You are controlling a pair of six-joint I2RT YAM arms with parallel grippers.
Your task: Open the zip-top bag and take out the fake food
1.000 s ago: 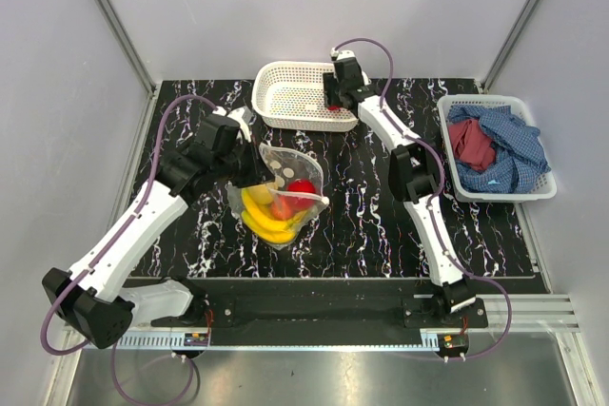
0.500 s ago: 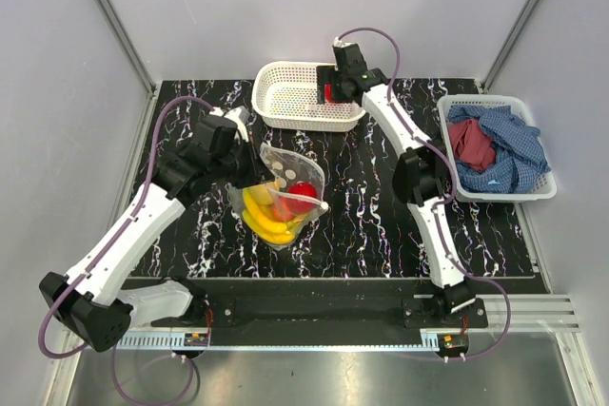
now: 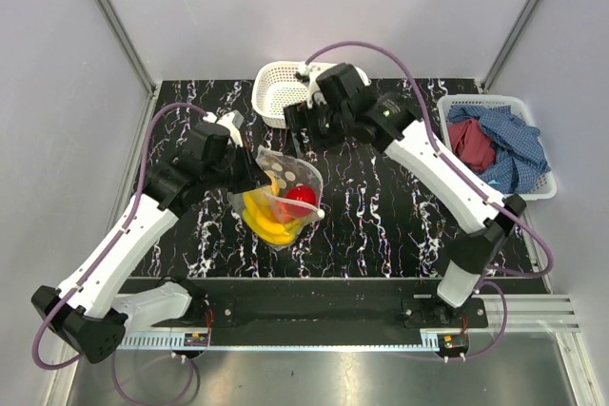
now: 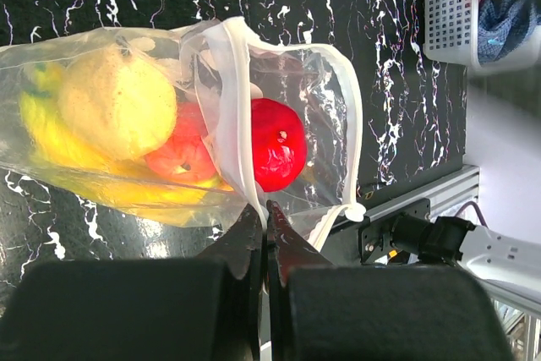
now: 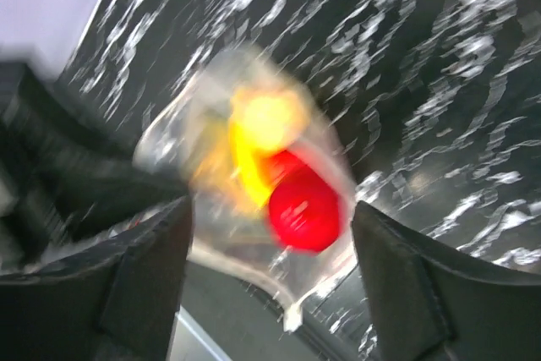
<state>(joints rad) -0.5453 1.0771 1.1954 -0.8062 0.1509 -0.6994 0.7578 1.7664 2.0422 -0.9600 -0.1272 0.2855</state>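
Note:
The zip-top bag [image 3: 285, 199] lies mid-table with its mouth pulled open; it is clear with white dots [image 4: 325, 116]. Inside it is fake food: a red apple [image 4: 277, 143], a yellow round fruit [image 4: 118, 103], a red-orange piece [image 4: 179, 156] and bananas [image 3: 268, 223]. My left gripper [image 4: 264, 207] is shut on the bag's white zip rim and holds it up [image 3: 257, 170]. My right gripper [image 3: 303, 130] hovers open above and behind the bag. In its blurred wrist view the gripper [image 5: 270, 209] frames the red apple [image 5: 306, 209], with nothing between the fingers.
A white mesh basket [image 3: 274, 92] stands at the back, partly hidden by the right arm. A second white basket [image 3: 533, 192] with blue and red cloths is at the right edge. The metal rail [image 3: 381, 316] runs along the table's near edge.
The right arm has swung away from the white mesh basket, forward and left toward the bag. The left gripper keeps its hold on the bag rim.

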